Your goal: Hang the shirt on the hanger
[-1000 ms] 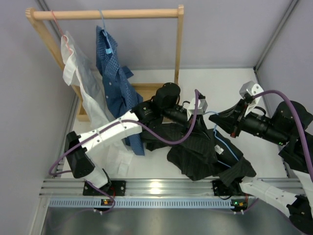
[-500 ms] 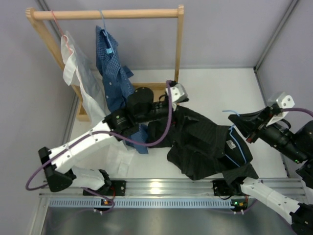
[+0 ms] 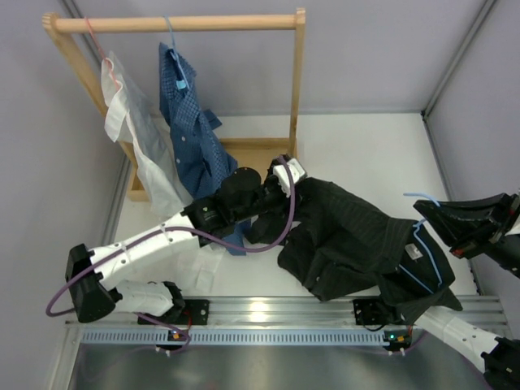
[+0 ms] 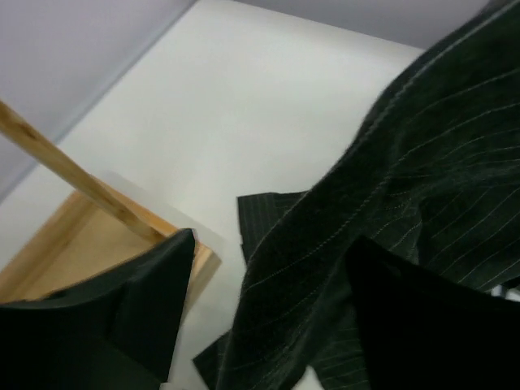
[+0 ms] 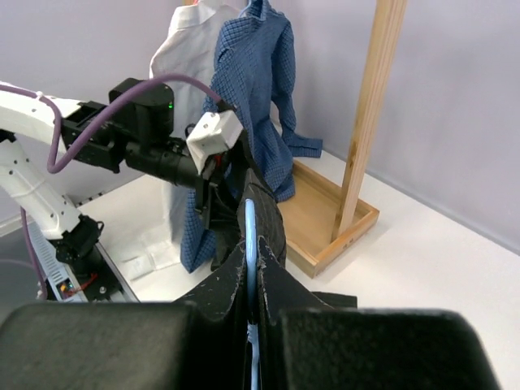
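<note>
The black pinstriped button-up shirt (image 3: 349,236) lies crumpled across the white table (image 3: 366,146), stretched between the two arms, its right end raised off the surface. There the thin light-blue wire hanger (image 3: 424,197) runs through the fabric, and the right gripper (image 5: 250,284) is clamped on its wire. The left gripper (image 4: 268,317) sits at the shirt's other end beside the wooden garment rack (image 3: 298,73), its fingers spread apart with a fold of cloth running between them.
</note>
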Controlling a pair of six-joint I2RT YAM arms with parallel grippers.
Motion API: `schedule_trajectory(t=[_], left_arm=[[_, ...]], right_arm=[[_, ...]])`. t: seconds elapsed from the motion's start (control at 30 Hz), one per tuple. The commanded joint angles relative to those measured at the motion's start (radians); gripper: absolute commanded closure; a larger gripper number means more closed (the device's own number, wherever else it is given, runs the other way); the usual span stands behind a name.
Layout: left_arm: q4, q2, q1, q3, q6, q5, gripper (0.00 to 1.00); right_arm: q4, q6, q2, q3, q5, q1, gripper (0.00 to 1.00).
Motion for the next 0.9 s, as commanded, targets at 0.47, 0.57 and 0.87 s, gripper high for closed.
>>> schedule_trajectory(t=[0.47, 0.57, 0.87], left_arm=[[0.036, 0.182, 0.075, 0.172, -0.39, -0.551, 1.0], [0.031, 0.211, 0.082, 0.178, -0.435, -0.512, 1.0], [-0.079, 0.282, 0.131, 0.212, -0.613, -0.501, 1.0]], right_arm=[[-0.062, 0.012, -0.119, -0.039, 0.311, -0.003, 1.0], [-0.071, 0.019, -0.132, -0.04, 0.319, 0.008, 1.0], [-0.069, 0.023, -0.135, -0.049, 0.38, 0.031, 1.0]])
